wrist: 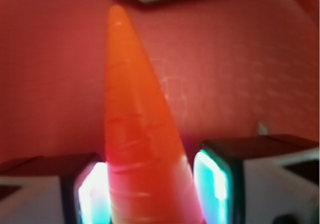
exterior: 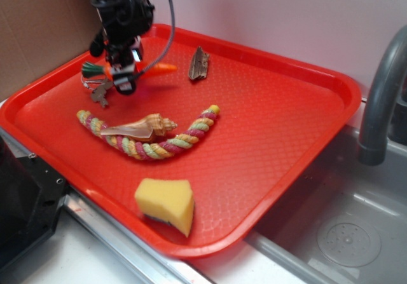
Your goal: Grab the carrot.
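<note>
- Wrist view: the carrot (wrist: pixel 142 134) sits between the gripper (wrist: pixel 150 189) pads, which pinch its thick end, tip pointing away.
- Exterior view: gripper (exterior: pixel 124 84) holds the carrot (exterior: pixel 162 68) at the red tray's (exterior: pixel 286 138) far-left corner, green stem cap leftward.

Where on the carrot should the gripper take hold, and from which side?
Take the carrot at its thick end near the green stem, from above, jaws across its width. It tapers to a point, so the tip would slip. The gripper already straddles that end.
</note>
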Controlling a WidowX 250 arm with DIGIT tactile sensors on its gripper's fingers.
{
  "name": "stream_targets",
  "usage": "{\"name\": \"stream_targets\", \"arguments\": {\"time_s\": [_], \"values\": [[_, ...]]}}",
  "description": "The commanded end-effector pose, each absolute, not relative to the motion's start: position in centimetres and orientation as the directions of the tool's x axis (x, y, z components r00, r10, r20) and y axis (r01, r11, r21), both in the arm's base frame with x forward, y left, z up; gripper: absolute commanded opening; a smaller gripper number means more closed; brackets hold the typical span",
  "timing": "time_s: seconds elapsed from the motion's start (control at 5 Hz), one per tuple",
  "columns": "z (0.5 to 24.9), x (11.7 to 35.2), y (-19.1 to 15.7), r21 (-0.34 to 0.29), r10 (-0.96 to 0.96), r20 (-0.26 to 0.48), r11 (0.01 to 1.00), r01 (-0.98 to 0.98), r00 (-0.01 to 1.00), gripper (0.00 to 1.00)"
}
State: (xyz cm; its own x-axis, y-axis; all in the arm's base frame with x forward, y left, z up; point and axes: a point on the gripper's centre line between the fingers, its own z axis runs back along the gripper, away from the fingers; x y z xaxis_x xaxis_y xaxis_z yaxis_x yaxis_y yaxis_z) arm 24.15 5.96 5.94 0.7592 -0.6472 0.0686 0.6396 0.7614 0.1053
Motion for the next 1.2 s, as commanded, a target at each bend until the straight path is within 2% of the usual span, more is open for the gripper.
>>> {"name": "stream_targets", "arguments": {"time_s": [0.0, 0.2, 0.4, 0.6, 0.8, 1.0], "values": [[15.9, 21.7, 1.3, 0.227, -0.293, 0.035, 0.933, 0.278, 0.955, 0.00], [16.6, 22.7, -0.4, 0.142, -0.142, -0.001, 0.980, 0.140, 0.990, 0.00], [15.8, 24.9, -1.1, 0.140, -0.053, -0.039, 0.988, 0.058, 0.998, 0.00], [16.5, 24.7, -0.4, -0.034, 0.094, 0.012, 0.995, -0.093, 0.996, 0.00], [16.7, 24.0, -0.4, -0.009, 0.145, 0.014, 0.989, -0.145, 0.989, 0.00], [17.7, 22.8, 0.0, -0.024, 0.155, 0.115, 0.988, -0.153, 0.981, 0.00]]}}
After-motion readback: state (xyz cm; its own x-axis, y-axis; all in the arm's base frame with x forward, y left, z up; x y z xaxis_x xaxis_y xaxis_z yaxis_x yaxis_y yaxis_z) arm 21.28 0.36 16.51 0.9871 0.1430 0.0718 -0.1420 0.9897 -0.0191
